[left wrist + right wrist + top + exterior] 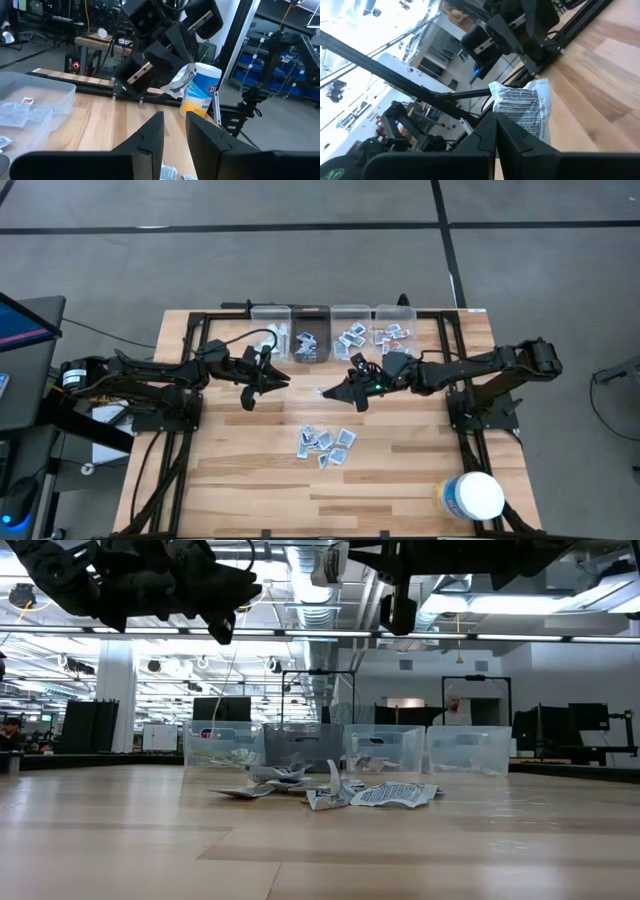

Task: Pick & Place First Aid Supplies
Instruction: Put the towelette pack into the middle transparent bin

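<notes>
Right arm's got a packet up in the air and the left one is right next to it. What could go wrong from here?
1. The right tool pinches the packet only by one edge, so a quick swing toward the bins could shake it loose.
2. The left tool sits close, facing it mid-table; crossing paths could make the arms collide.
3. The packet pile lies below, so a dropped packet would mix back in.
</notes>
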